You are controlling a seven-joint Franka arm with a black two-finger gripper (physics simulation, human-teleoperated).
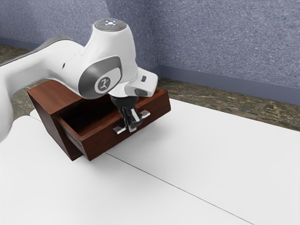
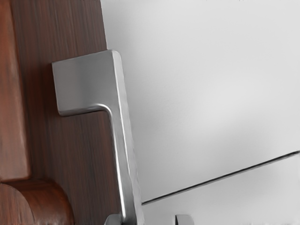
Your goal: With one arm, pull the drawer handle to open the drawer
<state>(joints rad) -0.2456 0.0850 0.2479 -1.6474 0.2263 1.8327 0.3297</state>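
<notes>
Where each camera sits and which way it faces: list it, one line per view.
Exterior view: beside the arm, above the table, looking down on the partly open drawer; the arm and gripper show.
Wrist view: on the hand, facing down the drawer front along the handle; two grey tips at the edge, likely fingertips.
Shared: handle, drawer front, table with its dark seam.

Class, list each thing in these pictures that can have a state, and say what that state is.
drawer: partly open, pulled some way out of the cabinet
handle: on the drawer's front, lying between the fingers
gripper: open, lowered over the handle, one finger on each side of it
</notes>
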